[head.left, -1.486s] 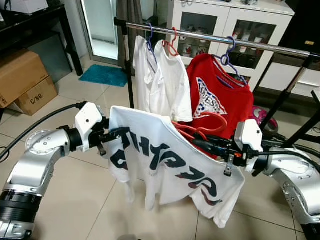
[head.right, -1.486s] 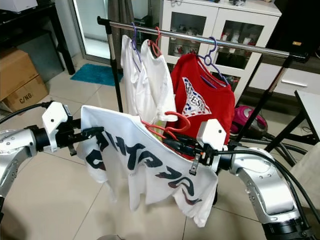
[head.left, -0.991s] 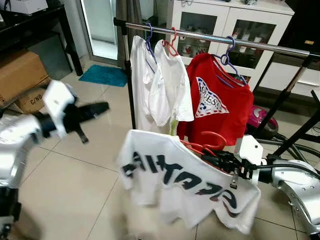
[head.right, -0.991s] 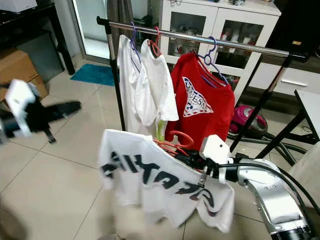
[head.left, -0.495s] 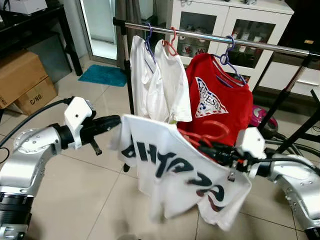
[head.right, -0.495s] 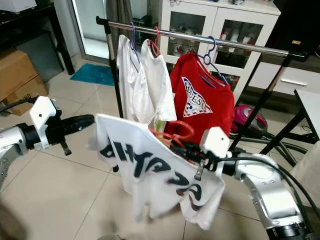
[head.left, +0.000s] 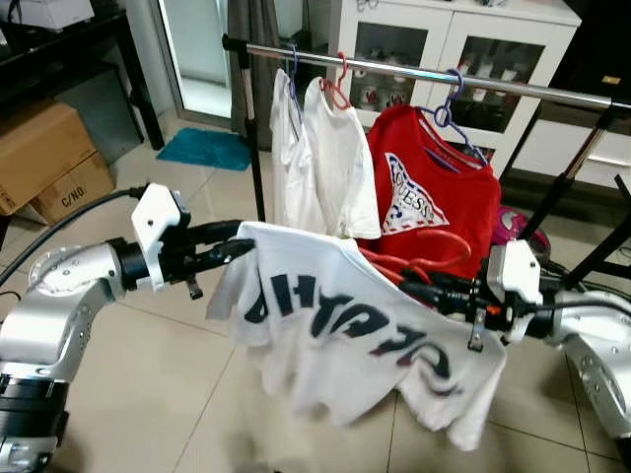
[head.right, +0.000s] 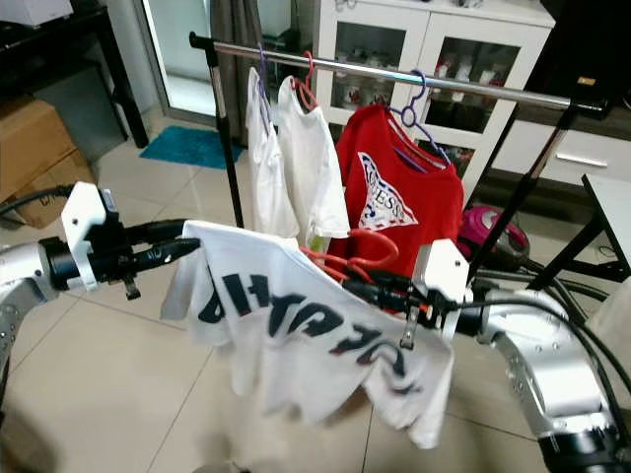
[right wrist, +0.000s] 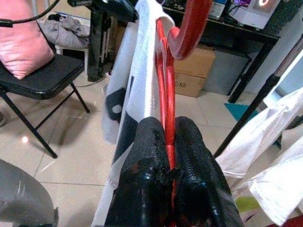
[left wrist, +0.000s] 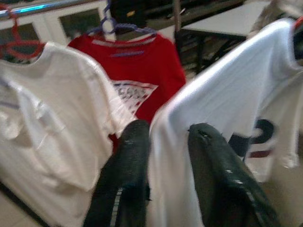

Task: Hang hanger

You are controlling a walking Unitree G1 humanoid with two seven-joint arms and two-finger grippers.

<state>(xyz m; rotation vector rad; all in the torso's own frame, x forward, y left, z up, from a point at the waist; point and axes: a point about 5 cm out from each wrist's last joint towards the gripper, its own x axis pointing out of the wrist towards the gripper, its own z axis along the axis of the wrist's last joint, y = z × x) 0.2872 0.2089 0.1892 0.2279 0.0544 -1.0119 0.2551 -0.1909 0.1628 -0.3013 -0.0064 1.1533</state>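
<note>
A white T-shirt (head.left: 345,325) with dark lettering hangs on a red hanger (right wrist: 189,23) and is held out below the rail, spread between my two arms. My right gripper (head.left: 419,289) is shut on the hanger's red wire, just under its hook; the right wrist view shows the fingers (right wrist: 147,156) clamped on it. My left gripper (head.left: 237,241) is at the shirt's left shoulder. It is open, with white fabric running between its fingers (left wrist: 128,179). The chrome clothes rail (head.left: 414,74) crosses above and behind the shirt.
On the rail hang two white shirts (head.left: 335,158) and a red T-shirt (head.left: 434,187) on a purple hanger (head.left: 449,108). Cardboard boxes (head.left: 39,148) sit at the left, a white cabinet (head.left: 454,39) behind, black frame legs (head.left: 592,266) at the right. A chair with a pink cushion (right wrist: 23,42) stands nearby.
My left gripper let go of the shirt and swung out left, then came back to its shoulder. The shirt swung and has spread out again. The right gripper kept hold of the hanger.
</note>
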